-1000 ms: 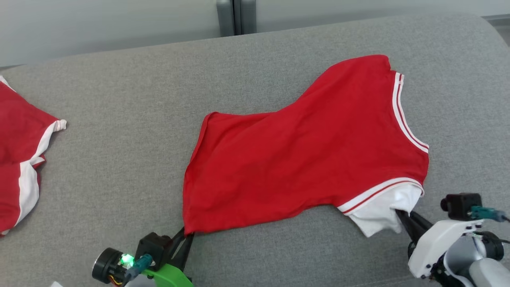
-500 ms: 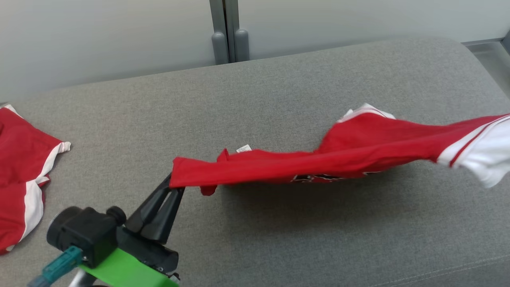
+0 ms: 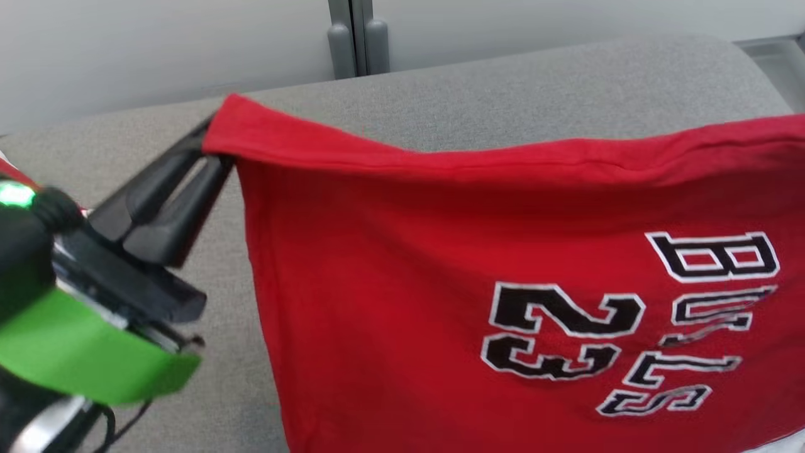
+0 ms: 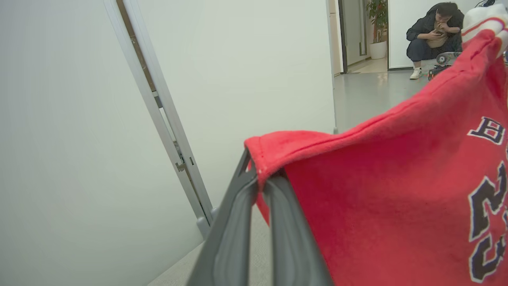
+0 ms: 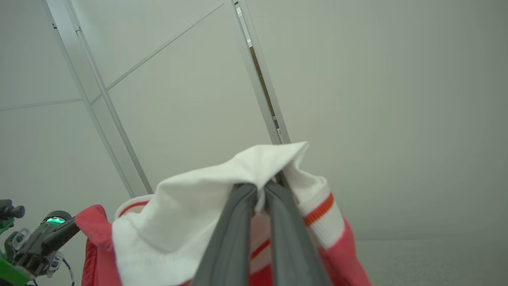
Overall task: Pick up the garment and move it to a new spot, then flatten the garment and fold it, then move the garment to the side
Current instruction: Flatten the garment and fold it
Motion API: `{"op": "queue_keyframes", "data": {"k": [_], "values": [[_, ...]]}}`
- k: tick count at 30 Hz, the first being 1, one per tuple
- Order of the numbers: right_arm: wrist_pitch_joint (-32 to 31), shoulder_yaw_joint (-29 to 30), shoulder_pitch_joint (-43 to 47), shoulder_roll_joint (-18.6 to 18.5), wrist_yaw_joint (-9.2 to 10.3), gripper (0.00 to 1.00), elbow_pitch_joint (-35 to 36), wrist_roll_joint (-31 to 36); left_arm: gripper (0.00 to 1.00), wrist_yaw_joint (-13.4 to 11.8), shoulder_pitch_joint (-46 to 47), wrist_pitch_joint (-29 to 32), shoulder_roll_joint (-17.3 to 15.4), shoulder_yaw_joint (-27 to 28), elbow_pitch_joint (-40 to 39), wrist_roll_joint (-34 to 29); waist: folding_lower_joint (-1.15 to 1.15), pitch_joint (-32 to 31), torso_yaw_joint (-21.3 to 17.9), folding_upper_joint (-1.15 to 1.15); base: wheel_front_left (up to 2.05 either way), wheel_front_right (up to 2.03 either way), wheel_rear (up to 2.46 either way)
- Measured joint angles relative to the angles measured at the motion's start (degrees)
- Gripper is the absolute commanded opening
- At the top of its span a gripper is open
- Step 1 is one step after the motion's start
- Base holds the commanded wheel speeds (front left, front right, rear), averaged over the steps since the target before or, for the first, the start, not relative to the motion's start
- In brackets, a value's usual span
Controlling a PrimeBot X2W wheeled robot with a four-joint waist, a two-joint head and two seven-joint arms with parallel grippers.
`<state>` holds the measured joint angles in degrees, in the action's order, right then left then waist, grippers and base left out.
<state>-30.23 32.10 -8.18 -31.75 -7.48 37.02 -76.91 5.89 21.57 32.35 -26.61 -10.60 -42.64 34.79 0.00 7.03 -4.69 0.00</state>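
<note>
The garment [image 3: 402, 302] is a red jersey with black and white lettering and the number 23. It hangs lifted above the grey sofa, stretched between both arms. My left gripper [image 3: 214, 148] is shut on its red corner at the upper left of the head view; the left wrist view shows that gripper [image 4: 260, 178] pinching the garment's [image 4: 377, 206] hem. My right gripper [image 5: 262, 188] is shut on the garment's white sleeve [image 5: 206, 206] with its red-striped cuff. The left arm [image 5: 35, 242] appears low at the left of the right wrist view.
The grey sofa seat [image 3: 503, 88] lies under the garment, with a pale wall and a grey post [image 3: 351, 38] behind. Another red cloth [image 3: 9, 170] peeks in at the far left. A crouching person [image 4: 432, 31] is far off on the floor.
Both grippers have risen with the garment, from flat on the sofa to hanging spread in the air with its printed front facing me. The head camera has shifted too.
</note>
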Motion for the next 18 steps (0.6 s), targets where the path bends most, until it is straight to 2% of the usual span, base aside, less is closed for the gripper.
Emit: {"op": "queue_keyframes", "data": {"k": [3,5,10,12,13,16,18], "values": [[-2.40,-6.25,-9.97,2.10,-0.01,0.00,-4.57,5.49,0.00,0.09,6.92,2.20,-0.99,1.51,5.60,1.36,0.00,2.52,-0.01,0.00,0.00,0.00,0.00],[-4.71,-10.88,-19.53,5.46,-0.01,0.00,-9.77,11.66,0.00,0.10,13.06,2.70,-1.76,2.63,11.74,0.85,0.00,4.68,0.03,0.00,0.00,0.00,0.00],[-7.45,-14.96,-48.23,20.69,0.00,0.00,-27.10,33.83,0.00,0.73,31.15,-0.43,-1.65,1.70,30.10,-1.86,0.00,10.79,0.37,0.00,0.00,0.00,0.00],[-4.19,-14.99,-60.54,26.44,-0.01,0.00,-33.32,43.67,0.00,0.88,40.37,-4.23,-0.15,1.19,38.79,-3.88,0.01,13.80,0.59,0.00,0.00,0.00,0.00],[-2.05,-14.82,-64.87,27.57,-0.01,0.00,-35.79,46.88,0.00,0.94,43.97,-5.73,0.41,0.94,42.14,-4.42,0.01,15.01,0.68,0.00,0.00,0.00,0.00],[7.84,-12.51,-76.89,28.84,-0.08,0.00,-46.31,54.73,0.00,1.16,55.43,-14.13,3.43,-0.88,54.64,-7.21,0.01,19.64,1.02,0.00,0.00,0.00,0.00],[13.93,-12.58,-81.22,28.75,-0.01,0.00,-52.97,53.84,0.00,1.24,61.22,-20.91,5.59,-1.90,60.23,-8.39,0.01,22.26,1.24,0.00,0.00,0.00,0.00]]}}
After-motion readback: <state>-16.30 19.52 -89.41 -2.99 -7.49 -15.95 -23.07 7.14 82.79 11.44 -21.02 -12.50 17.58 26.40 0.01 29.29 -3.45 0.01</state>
